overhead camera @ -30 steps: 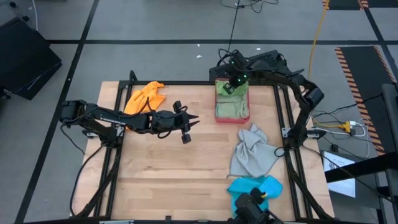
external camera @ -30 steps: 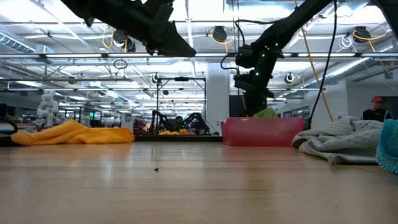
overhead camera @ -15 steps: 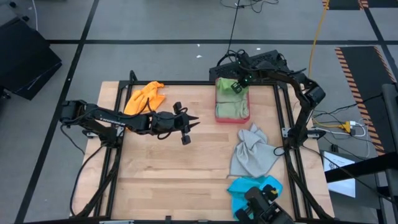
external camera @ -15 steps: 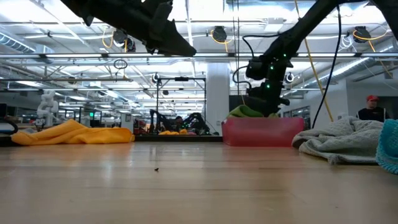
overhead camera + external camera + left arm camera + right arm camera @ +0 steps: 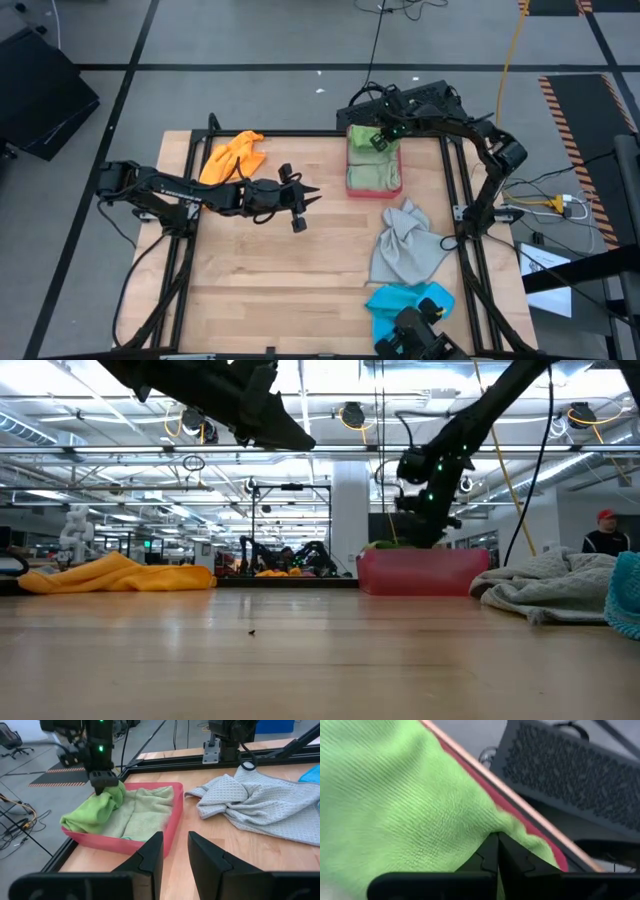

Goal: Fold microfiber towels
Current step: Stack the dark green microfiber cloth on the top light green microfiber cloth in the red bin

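Two arms: right gripper (image 5: 103,782) clamped on the bright green towel (image 5: 94,812) at the pink tray's (image 5: 172,822) far end. Left gripper (image 5: 305,199) — fingers slightly apart, apparently empty — hovers mid-table.

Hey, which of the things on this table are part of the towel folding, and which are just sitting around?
Part of the job:
- bright green towel, pinched by the right gripper
- sage green towel
- orange towel
- grey towel
- blue towel
- pink-red tray

Just there:
- left gripper, waiting mid-table
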